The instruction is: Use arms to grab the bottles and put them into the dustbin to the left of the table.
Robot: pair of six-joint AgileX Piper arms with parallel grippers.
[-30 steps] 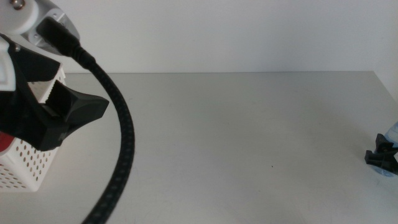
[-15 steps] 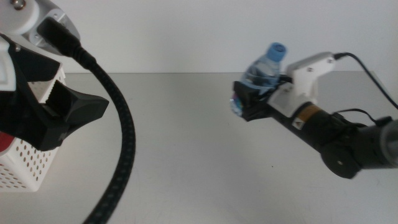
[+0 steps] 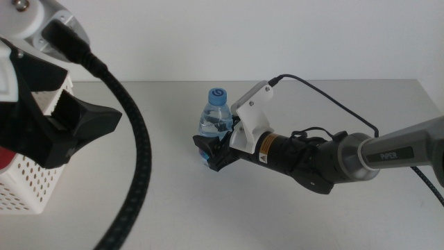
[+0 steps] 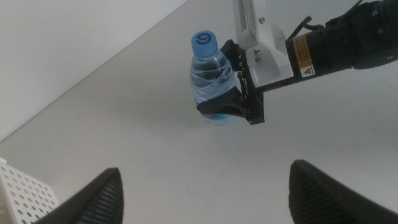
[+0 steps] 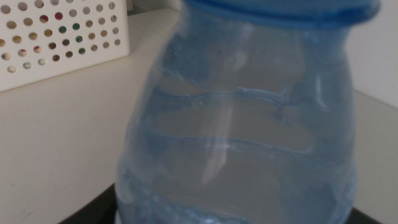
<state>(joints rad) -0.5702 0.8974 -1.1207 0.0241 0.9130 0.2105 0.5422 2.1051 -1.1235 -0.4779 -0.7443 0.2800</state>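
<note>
A small clear water bottle (image 3: 216, 119) with a blue cap hangs upright over the middle of the table (image 3: 208, 208). My right gripper (image 3: 210, 150) is shut on its lower body, and the right arm reaches in from the right. In the left wrist view the bottle (image 4: 211, 71) sits in the right gripper (image 4: 239, 112). My left gripper (image 4: 208, 190) is open, jaws wide apart with nothing between them. The left arm (image 3: 41, 132) hangs close to the camera above the white perforated dustbin (image 3: 24, 187). The bottle (image 5: 249, 124) fills the right wrist view, with the dustbin (image 5: 62, 37) behind it.
A thick black cable (image 3: 135, 167) from the left arm curves down across the left of the table. A patch of red (image 3: 4, 158) shows at the dustbin's top, mostly hidden by the arm. A white wall backs the table.
The right arm has swept leftward from the table's right edge to its middle, carrying the water bottle higher. The left arm has not moved.
</note>
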